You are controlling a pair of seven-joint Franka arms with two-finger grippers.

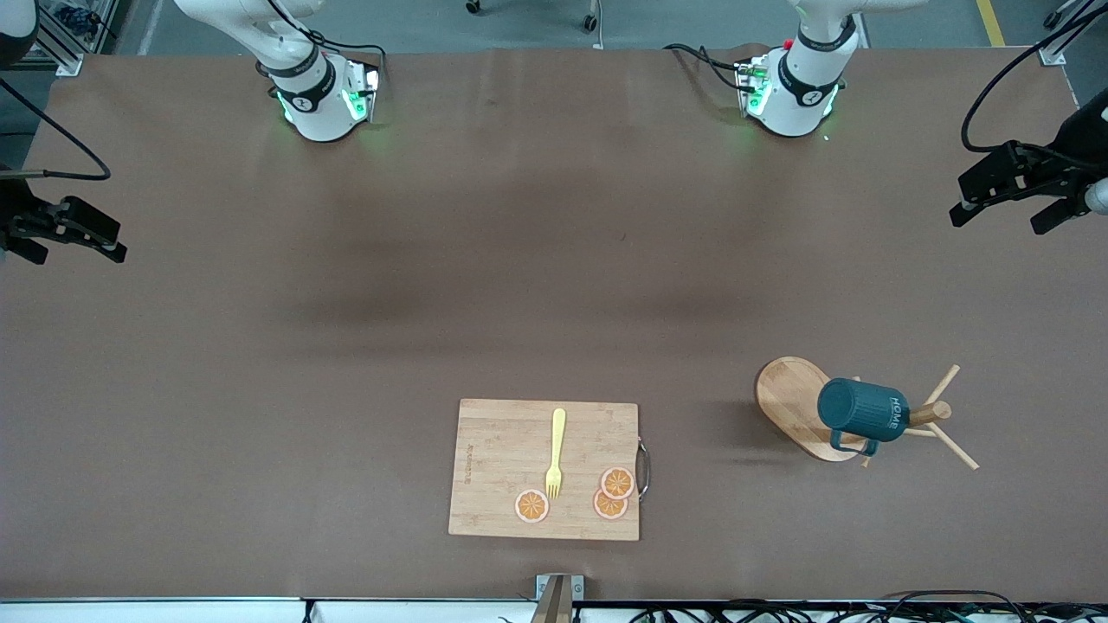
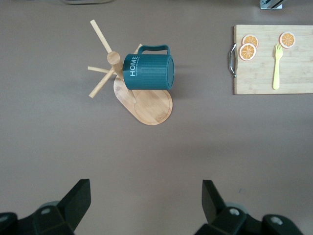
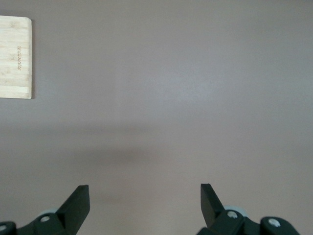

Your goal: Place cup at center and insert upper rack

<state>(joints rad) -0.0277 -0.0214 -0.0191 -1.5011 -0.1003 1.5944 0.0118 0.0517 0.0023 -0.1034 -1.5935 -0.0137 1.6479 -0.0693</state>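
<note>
Although hung on a peg rather than set on the table, the cup [image 1: 863, 411] sits mouth toward the post, handle [image 1: 853, 445] turned toward the front camera, white "HOME" lettering readable on its side. Cup carried by the upper rack [image 1: 792, 400], a light wooden mug tree standing upright, with its oval base flat on the table, its post [image 1: 928, 414] rising from it and its thin pegs pointing outward. Both well apart from either gripper, toward the left arm's end and near the front camera.

Beside them, toward the table's middle: a rectangular cutting board [image 1: 502, 467] with a metal handle [image 1: 643, 470], bearing a yellow fork [image 1: 556, 452] and three orange slices [image 1: 611, 495], two of them overlapping.

Left gripper [image 1: 1004, 208] up in the air at the table's edge at the left arm's end, fingers spread wide with nothing between, cup and rack seen well clear of them in the left wrist view. Right gripper [image 1: 74, 242] likewise aloft at the table's edge at the right arm's end, fingers apart and empty, over bare brown table [image 1: 346, 346].
</note>
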